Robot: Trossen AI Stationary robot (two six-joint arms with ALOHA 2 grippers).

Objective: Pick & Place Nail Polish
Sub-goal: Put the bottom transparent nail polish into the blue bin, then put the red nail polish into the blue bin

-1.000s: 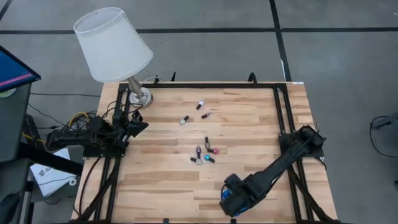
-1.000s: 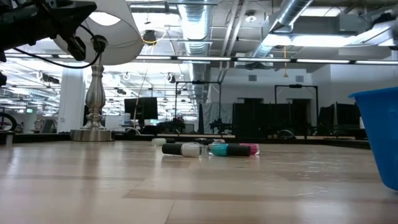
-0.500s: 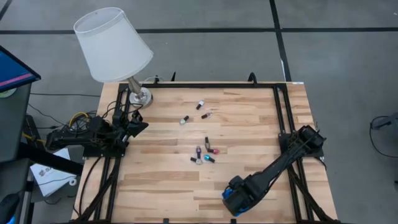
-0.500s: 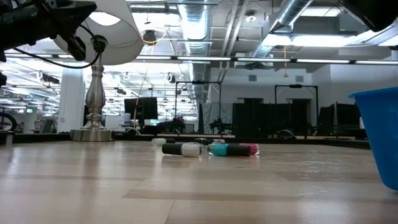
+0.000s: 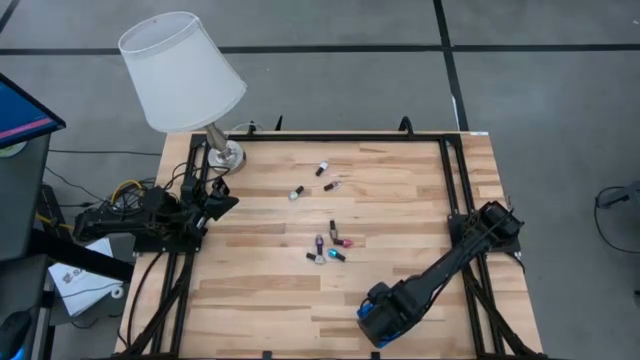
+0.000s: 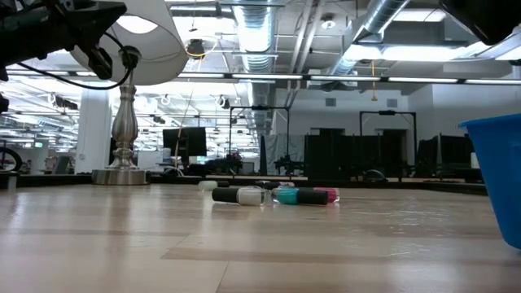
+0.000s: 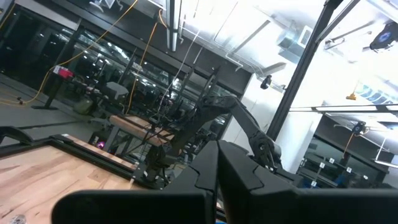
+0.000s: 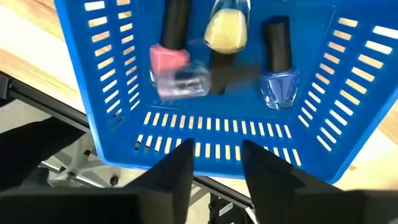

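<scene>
Several tiny nail polish bottles (image 5: 330,245) lie on their sides mid-table, and three more (image 5: 322,180) lie farther back. In the low view they show as a row (image 6: 277,195). My right gripper (image 8: 216,158) stands open above the blue slatted basket (image 8: 93,93) near the table's front edge (image 5: 378,322), pointing steeply down, with nothing between its fingers. In the basket lie a pink bottle (image 8: 168,59), a yellow one (image 8: 227,31), a blue one (image 8: 280,84) and a blurred pale one (image 8: 186,82). My left gripper (image 5: 225,205) waits shut at the left edge.
A lamp with a white shade (image 5: 180,70) stands on its metal foot (image 5: 225,155) at the far left corner. A black frame (image 5: 455,170) runs along the table's edges. The basket's blue wall (image 6: 496,179) fills the low view's right side.
My right gripper has sunk a little over the blue basket and tipped more steeply down; part of that arm now shows at the low view's top right. The bottles on the table have not moved.
</scene>
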